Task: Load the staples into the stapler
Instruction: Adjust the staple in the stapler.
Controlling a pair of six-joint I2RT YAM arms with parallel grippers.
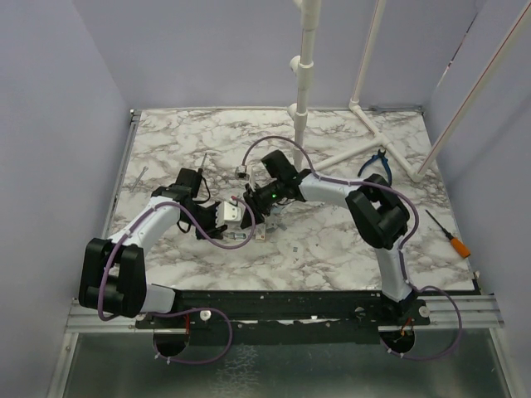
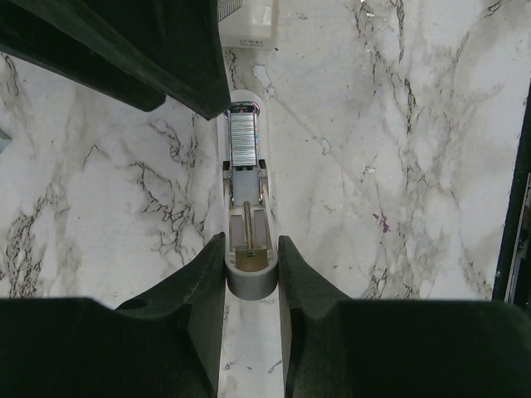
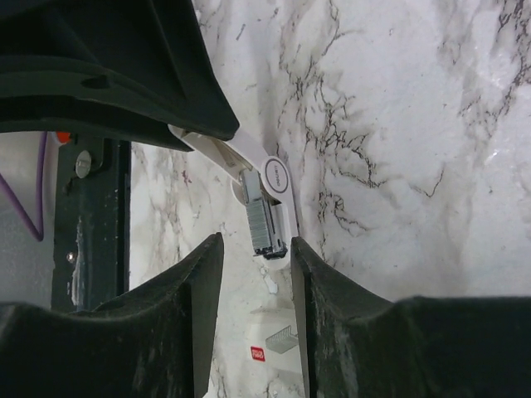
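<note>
On the white, grey-veined marble desk [image 1: 332, 249], left of its middle and somewhat toward the near edge, lies a small white mini stapler [image 2: 246, 199], opened up so that its long metal channel faces upward. The left gripper [image 2: 251, 242] has its two black fingers closed narrowly on the rounded free end of the stapler's opened cover, one on each side and touching it. The point of this grip appears to be to hold the light body steady so it cannot slide or twist while the other arm works. The staples [image 2: 243, 139], a short ribbed strip of silvery metal, sit in the front part of the channel, lengthwise and level, with the pusher and its brassy spring piece behind them. The right gripper [image 3: 255, 245] hangs over that front end with its jaws apart. The strip runs into the gap between them, a clear gap shows beside one finger, and nothing is pinched. The white hinged cover angles away behind the strip, leaving the channel open. By my reading the strip is seated, and what is left is to swing the cover shut. A small white oblong box [image 2: 247, 25] sits just beyond the stapler's tip.
</note>
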